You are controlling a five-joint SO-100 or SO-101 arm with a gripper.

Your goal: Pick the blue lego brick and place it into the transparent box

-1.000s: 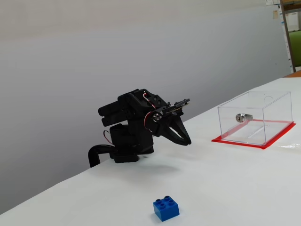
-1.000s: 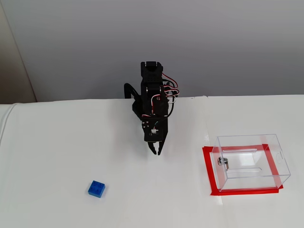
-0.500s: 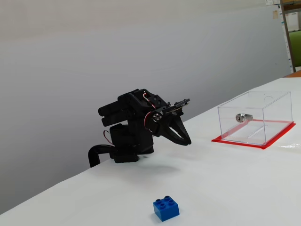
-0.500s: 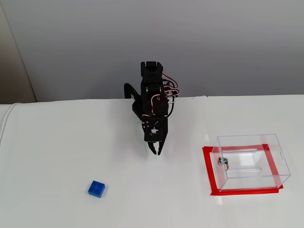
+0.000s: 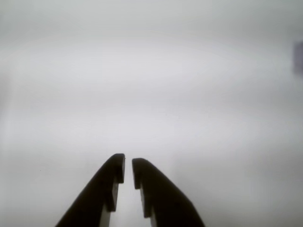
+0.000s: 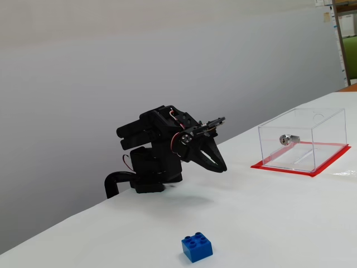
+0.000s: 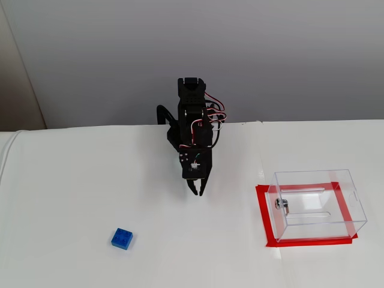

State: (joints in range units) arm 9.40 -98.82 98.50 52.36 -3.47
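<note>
The blue lego brick [image 6: 197,247] [image 7: 122,238] lies on the white table, studs up, in front of the arm and to the left in a fixed view. The transparent box [image 6: 304,139] [image 7: 318,204] with a red base sheet and a small silver lock stands to the right. My gripper [image 6: 221,167] [image 7: 197,192] is folded low near the arm's base, pointing down at the table, empty, its black fingertips nearly together. In the wrist view the gripper [image 5: 128,168] shows a narrow gap over bare white table; brick and box are out of that view.
The white table [image 7: 72,180] ends at a grey wall behind the arm. Shelving [image 6: 346,39] shows at the far right edge.
</note>
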